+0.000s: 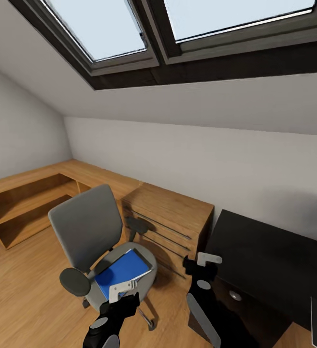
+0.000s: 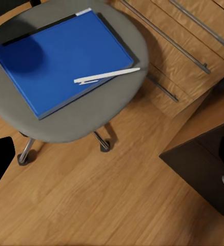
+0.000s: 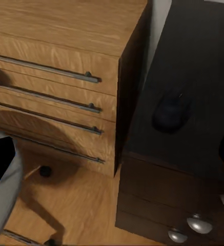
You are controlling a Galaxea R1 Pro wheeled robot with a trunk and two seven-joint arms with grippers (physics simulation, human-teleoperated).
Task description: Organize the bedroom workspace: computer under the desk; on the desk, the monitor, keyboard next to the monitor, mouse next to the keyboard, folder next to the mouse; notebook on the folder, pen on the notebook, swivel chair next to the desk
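Over the swivel chair (image 1: 100,251), where the blue folder (image 2: 60,59) is lying flat with a white pen (image 2: 105,76) resting loose on it, the left gripper (image 1: 121,293) is hovering, its opening unclear to me, and should probably be taking the pen first.

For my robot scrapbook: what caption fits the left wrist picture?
White pen lying on a blue folder on the grey swivel chair seat.

Soft, even daylight enters through 2 skylights (image 1: 178,29) overhead. A diffuse shadow lies on the wall above the dark desk. Head view bends at its edges; the mouse (image 3: 169,110) is dim and blurred.
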